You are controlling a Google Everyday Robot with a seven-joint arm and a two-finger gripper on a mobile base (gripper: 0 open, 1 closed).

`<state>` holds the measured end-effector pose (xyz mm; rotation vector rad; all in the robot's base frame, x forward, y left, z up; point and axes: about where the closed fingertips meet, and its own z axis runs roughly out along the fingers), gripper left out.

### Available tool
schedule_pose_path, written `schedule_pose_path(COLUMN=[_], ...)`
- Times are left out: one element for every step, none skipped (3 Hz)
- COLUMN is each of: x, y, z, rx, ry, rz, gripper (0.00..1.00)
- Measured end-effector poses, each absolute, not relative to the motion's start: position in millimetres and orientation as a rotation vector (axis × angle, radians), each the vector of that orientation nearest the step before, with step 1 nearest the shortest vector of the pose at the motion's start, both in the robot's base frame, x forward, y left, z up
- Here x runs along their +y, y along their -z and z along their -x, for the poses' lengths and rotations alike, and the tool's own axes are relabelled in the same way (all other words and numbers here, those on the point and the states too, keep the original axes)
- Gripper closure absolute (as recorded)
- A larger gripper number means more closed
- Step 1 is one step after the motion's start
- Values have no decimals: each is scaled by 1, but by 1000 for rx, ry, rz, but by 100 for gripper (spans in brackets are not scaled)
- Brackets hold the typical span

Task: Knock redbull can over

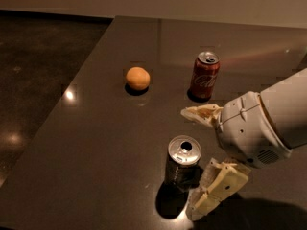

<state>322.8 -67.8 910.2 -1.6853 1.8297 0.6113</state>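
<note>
Camera view: dark table (86,147).
Redbull can (181,163): upright, near side, well apart from cola can (205,75) and orange (137,78).
Pincer (193,162): released, fingers spread wide, just right of it.

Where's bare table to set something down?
Free: table left of the redbull can, in front of the orange; also the far strip behind the red cola can. Crowded: right front, open gripper flanking the redbull can.
</note>
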Motion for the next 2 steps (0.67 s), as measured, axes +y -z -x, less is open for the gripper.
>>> schedule_pose_path(x=[-64, -62], y=[-909, -912], z=[-323, -326], rx=[1827, 1827], ry=[-629, -649], rz=[1678, 1665], gripper=[18, 41])
